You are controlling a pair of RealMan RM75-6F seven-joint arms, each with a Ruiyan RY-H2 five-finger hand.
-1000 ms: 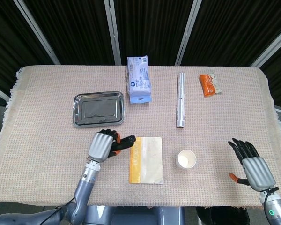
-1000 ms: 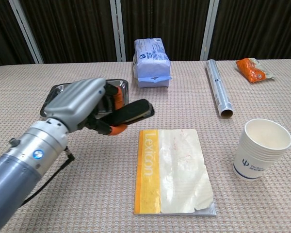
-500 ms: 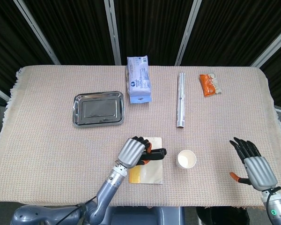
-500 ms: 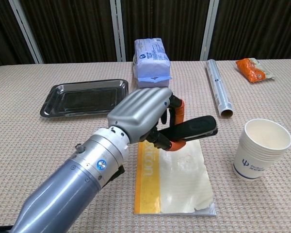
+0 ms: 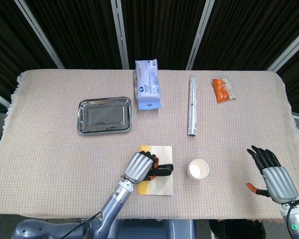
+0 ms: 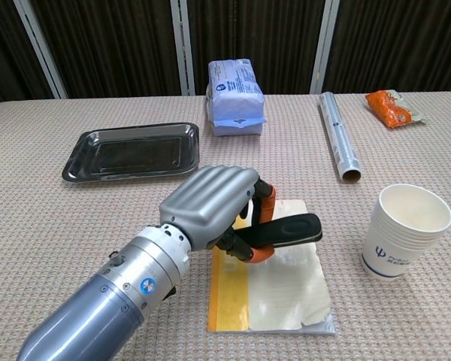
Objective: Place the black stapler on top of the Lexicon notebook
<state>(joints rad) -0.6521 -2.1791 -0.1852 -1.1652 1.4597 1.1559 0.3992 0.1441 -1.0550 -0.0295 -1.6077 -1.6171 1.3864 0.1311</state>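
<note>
My left hand (image 5: 139, 168) (image 6: 209, 205) grips the black stapler (image 5: 164, 169) (image 6: 288, 230), whose black nose points right. Hand and stapler are over the middle of the Lexicon notebook (image 5: 162, 152) (image 6: 278, 292), a cream cover with a yellow spine strip lying flat on the table. Whether the stapler touches the cover I cannot tell. My right hand (image 5: 273, 175) hangs at the table's front right corner with its fingers spread and nothing in it; only the head view shows it.
A white paper cup (image 5: 198, 169) (image 6: 403, 230) stands just right of the notebook. A metal tray (image 5: 105, 115) (image 6: 131, 151) lies at the left, a blue-white packet (image 5: 147, 90) (image 6: 236, 96) at the back, a foil roll (image 5: 192, 105) (image 6: 337, 143) and an orange snack bag (image 5: 223, 89) (image 6: 391, 107) at the back right.
My left hand carried the stapler rightward from beside the notebook to above it, then sank lower and drew back slightly toward me. The right hand barely moved.
</note>
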